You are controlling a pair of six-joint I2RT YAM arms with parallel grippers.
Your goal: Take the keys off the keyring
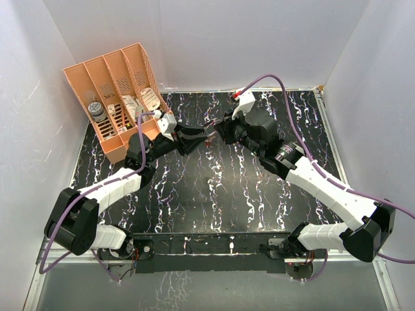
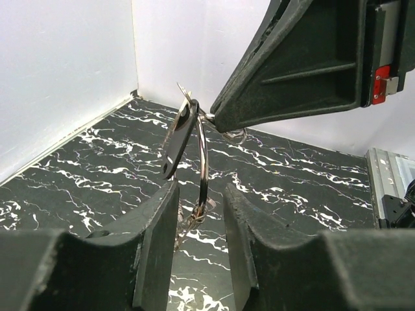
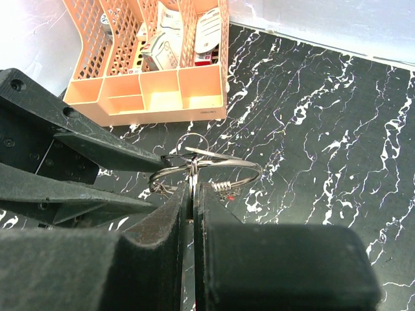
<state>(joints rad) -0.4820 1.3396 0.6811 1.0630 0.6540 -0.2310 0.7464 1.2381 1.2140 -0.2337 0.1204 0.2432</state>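
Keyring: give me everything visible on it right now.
The keyring is a thin, shiny silver wire loop with a short wound-wire coil on one side. It is held off the table, roughly upright, its top pinched in the shut right gripper. Its lower part hangs between the parted fingers of the left gripper, with no clear contact. A dark flat tag and a smaller ring hang on it near the pinch; small silvery pieces dangle lower down.
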